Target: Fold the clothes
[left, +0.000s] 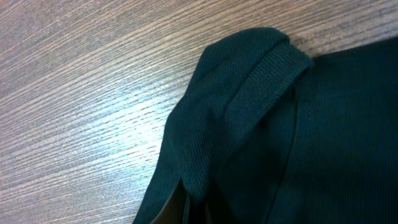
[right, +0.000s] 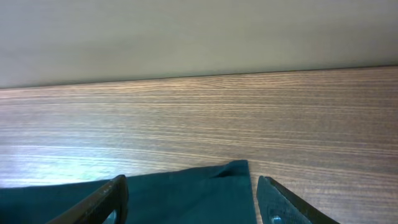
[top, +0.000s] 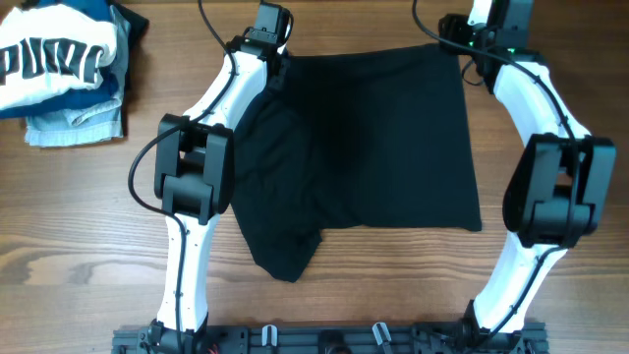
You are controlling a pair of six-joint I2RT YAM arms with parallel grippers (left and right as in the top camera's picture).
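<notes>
Here, one dark garment (top: pixel 373 138) is spread flat on the table (top: pixel 79 226) between two arms. One far corner lies below the right gripper (right: pixel 189 186), which is held wide with nothing gripped. The left gripper (top: pixel 276 62) is closed on the garment at the other corner. One folded pile (top: pixel 64 69) is seen beyond the left arm.

Table (top: pixel 79 216): wood-grain.
Dark garment (top: pixel 383 138): flat, far corners at left gripper (top: pixel 277 67) and below right gripper (top: pixel 450 41) jaws.
Folded pile (top: pixel 69 74): well outside left jaws.

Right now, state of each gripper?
Left gripper: closed on the dark garment edge.
Right gripper: open, garment corner below the jaws, not gripped.
</notes>
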